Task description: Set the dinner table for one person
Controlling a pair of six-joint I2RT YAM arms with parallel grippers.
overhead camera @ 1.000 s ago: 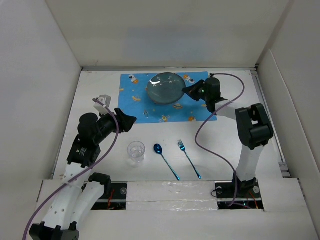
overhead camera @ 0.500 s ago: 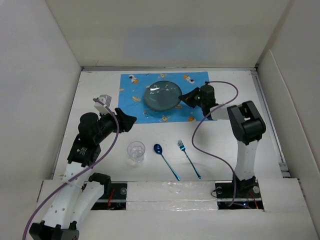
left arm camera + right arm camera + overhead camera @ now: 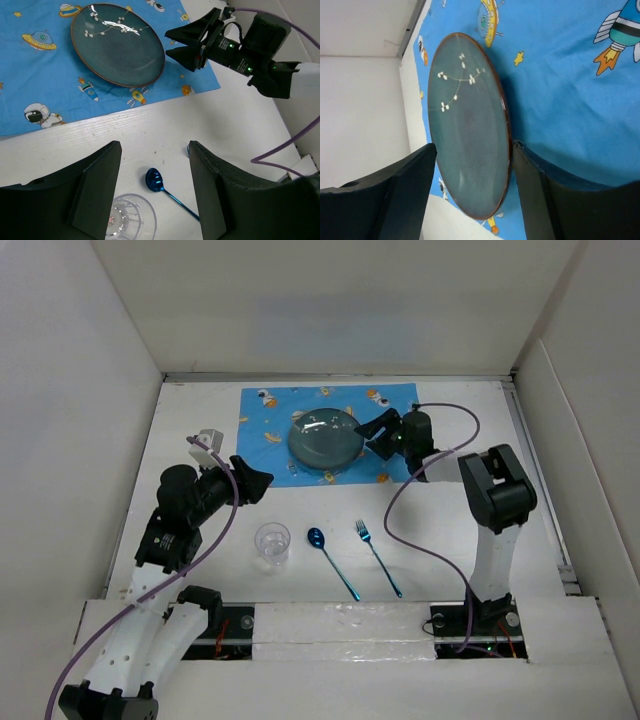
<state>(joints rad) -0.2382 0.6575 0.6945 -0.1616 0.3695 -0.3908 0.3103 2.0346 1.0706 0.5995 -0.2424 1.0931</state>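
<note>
- While my right gripper [image 3: 372, 430] gapes empty, plate [image 3: 323, 439] lies just ahead of its tips, on mat [image 3: 268, 430].
- My left gripper [image 3: 258, 478] parted wide, empty; glass [image 3: 271, 543] below.
- Table [image 3: 440, 530] beneath both.

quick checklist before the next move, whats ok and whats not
1. Dark teal round ceramic plate lying flat on the blue printed placemat: ok.
2. Right hand open: ok.
3. Right hand clear of the plate's rim: cannot tell, its tips sit right at the rim.
4. Left hand open and empty: ok.
5. Clear glass cup upright on the white tabletop: ok.
6. Shiny blue metal spoon and shiny blue metal fork set beside the plate: not ok, both lie on the tabletop near the arm bases.
</note>
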